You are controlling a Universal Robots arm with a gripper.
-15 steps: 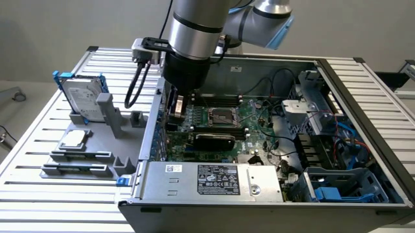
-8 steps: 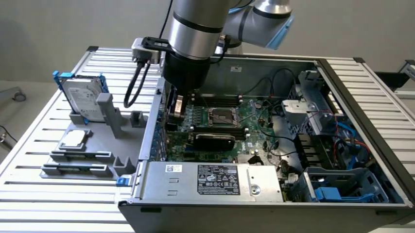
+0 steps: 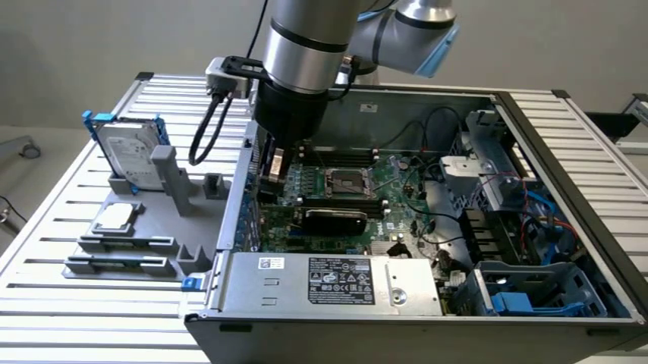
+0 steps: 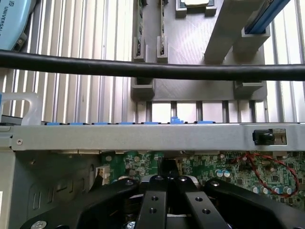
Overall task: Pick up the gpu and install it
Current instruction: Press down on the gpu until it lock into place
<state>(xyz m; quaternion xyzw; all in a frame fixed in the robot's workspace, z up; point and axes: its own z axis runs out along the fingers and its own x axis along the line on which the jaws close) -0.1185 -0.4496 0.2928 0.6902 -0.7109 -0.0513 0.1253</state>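
Observation:
The gpu [image 3: 335,220] stands on edge on the green motherboard [image 3: 400,227] inside the open computer case, its black rounded cooler facing the exterior view. My gripper [image 3: 275,173] hangs just inside the case wall on the exterior view's left, above and behind the card's end near that wall. Whether it touches the card I cannot tell. In the wrist view the black fingers [image 4: 153,191] are pressed together at my gripper [image 4: 167,181], over the motherboard [image 4: 238,174] and facing the grey case wall [image 4: 143,137]. Nothing shows between them.
A grey parts holder [image 3: 136,231] sits outside the case on the slatted table, carrying a silver hard drive in a blue frame [image 3: 132,152] and a square processor chip [image 3: 114,216]. The power supply [image 3: 335,284] fills the case's near side. A black cable [image 4: 143,70] crosses in front of the wrist camera.

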